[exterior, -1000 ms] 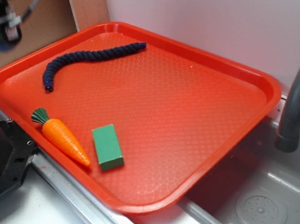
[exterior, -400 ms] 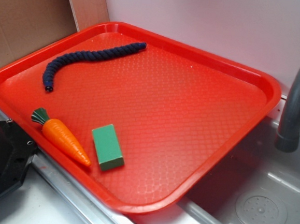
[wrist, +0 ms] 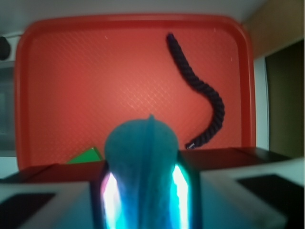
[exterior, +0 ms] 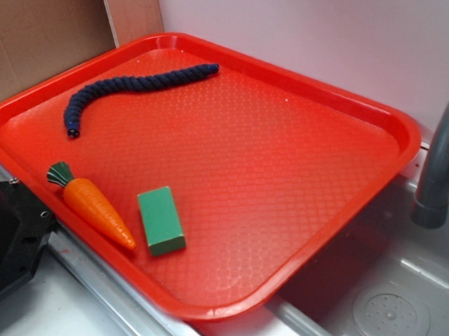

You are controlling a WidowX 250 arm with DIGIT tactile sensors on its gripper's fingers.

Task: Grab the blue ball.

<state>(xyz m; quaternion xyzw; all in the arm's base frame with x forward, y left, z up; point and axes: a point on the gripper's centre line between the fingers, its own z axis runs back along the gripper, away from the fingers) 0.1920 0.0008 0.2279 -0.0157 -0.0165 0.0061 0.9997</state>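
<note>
Clamping the blue ball (wrist: 142, 162) between both jaws, the gripper (wrist: 142, 191) hangs high above the red tray (wrist: 119, 23) (wrist view only; the arm is outside the exterior view). The ball fills the jaw gap and bulges forward past the fingers. Beyond the gripper and to its right lies the navy rope (wrist: 200, 90). A green block (wrist: 87, 156) corner shows just left of the ball.

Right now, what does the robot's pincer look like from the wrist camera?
Only the pincer shows: two broad, blocky fingers, dark on their upper faces and pale grey nearer the lens, blurred. Bright glare runs along their inner edges. No cables or markings are visible.
</note>
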